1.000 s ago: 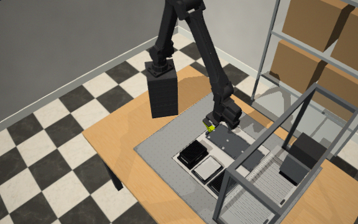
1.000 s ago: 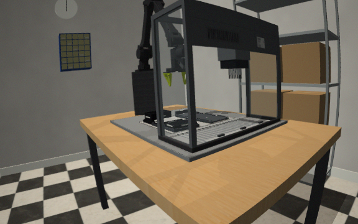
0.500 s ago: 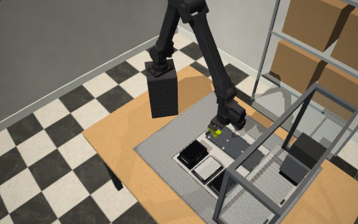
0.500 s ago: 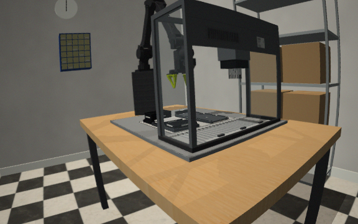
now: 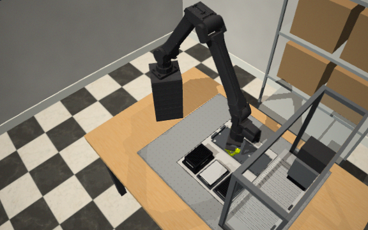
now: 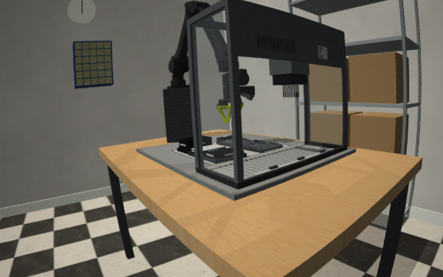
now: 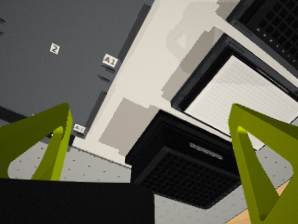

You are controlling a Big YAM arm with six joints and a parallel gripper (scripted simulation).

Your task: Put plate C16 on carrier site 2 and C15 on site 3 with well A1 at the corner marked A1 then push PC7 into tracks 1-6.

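Arm (image 5: 225, 61) black; gripper (image 5: 233, 152) fingers yellow-green. Table (image 5: 123, 137) light wood. Floor (image 5: 43, 128) black-white checkered. Shelf boxes (image 5: 302, 64) brown. Middle plate (image 5: 213, 172) white.

I hang over the carrier (image 5: 235, 150); three plates (image 5: 213, 172) sit in a row beside it, rails (image 5: 275, 186) beyond.

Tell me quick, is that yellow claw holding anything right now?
Gripper: jaws wide open, holding nothing, hanging above the carrier.
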